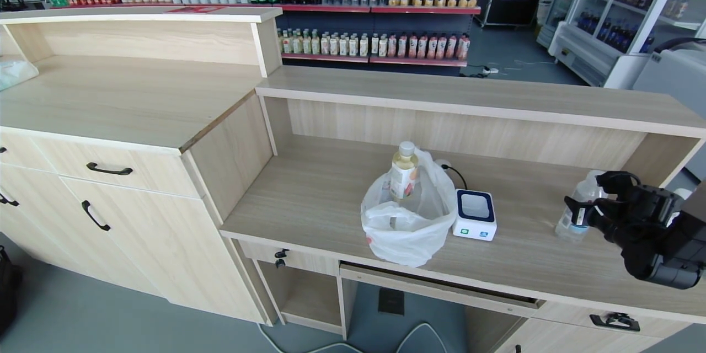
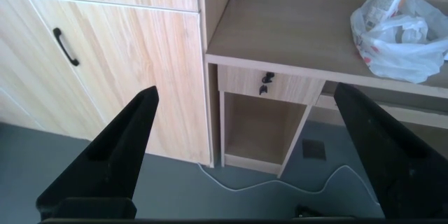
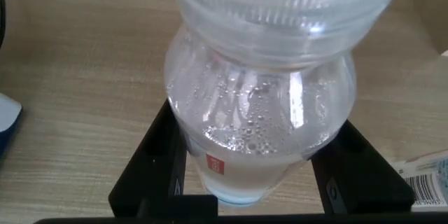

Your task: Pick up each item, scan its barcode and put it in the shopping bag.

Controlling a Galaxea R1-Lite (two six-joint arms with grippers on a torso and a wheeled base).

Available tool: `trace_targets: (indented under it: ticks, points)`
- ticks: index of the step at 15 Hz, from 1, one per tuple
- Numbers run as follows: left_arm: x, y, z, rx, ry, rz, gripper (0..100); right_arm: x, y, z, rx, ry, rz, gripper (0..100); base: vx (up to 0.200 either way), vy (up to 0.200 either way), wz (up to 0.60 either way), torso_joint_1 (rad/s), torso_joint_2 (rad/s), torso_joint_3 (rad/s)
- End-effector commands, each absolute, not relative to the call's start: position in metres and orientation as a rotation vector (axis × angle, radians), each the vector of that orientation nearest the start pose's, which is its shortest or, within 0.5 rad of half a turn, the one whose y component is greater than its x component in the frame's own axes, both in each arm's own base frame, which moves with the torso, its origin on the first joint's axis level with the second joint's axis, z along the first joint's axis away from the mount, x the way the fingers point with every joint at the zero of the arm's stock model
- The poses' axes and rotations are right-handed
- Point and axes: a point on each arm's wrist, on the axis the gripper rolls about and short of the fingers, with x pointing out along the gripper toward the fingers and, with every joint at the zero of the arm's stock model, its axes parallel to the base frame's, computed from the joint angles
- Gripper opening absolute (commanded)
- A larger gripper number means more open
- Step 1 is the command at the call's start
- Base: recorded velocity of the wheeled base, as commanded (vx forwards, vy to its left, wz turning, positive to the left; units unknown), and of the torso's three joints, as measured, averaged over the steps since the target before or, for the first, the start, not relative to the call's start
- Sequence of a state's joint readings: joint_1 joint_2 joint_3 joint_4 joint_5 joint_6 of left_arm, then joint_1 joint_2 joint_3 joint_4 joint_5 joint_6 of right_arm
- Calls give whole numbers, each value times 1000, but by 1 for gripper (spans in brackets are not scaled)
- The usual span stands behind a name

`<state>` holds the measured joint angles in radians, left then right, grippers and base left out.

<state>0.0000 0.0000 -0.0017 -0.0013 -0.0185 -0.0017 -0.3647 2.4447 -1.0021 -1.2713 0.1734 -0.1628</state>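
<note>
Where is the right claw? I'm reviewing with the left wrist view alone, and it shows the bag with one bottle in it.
Observer: The right claw is at a clear bottle standing on the desk.
Operator: Where's the scanner?
Observer: The scanner sits just right of the shopping bag, between it and the clear bottle.

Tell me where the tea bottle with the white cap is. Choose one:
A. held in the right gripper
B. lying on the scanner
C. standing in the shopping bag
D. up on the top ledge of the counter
C: the tea bottle stands upright inside the white shopping bag, beside the scanner, while the right gripper is around a clear bottle.
</note>
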Motion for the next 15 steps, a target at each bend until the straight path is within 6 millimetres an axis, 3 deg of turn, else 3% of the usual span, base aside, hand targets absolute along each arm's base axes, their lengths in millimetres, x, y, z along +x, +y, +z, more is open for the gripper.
trace_targets:
  ticks: [1, 4, 6, 8, 12, 15]
  points:
    - [-23, 0, 76, -2, -3, -18, 100, 400, -140, 42, -114, 137, -164, 0, 0, 0, 0, 0, 0, 0]
    - [-23, 0, 76, -2, -3, -18, 100, 383, -117, 95, 14, 144, -129, 0, 0, 0, 0, 0, 0, 0]
    - [-23, 0, 76, -2, -3, -18, 100, 358, -94, 144, 150, 193, -102, 0, 0, 0, 0, 0, 0, 0]
    - [-23, 0, 76, -2, -3, -18, 100, 318, -59, 192, 277, 259, -34, 0, 0, 0, 0, 0, 0, 0]
    - [-23, 0, 76, -3, -3, -18, 100, 263, 2, 248, 376, 251, 163, 0, 0, 0, 0, 0, 0, 0]
    - [-23, 0, 76, -3, -3, -18, 100, 230, 34, 276, 419, 198, 361, 0, 0, 0, 0, 0, 0, 0]
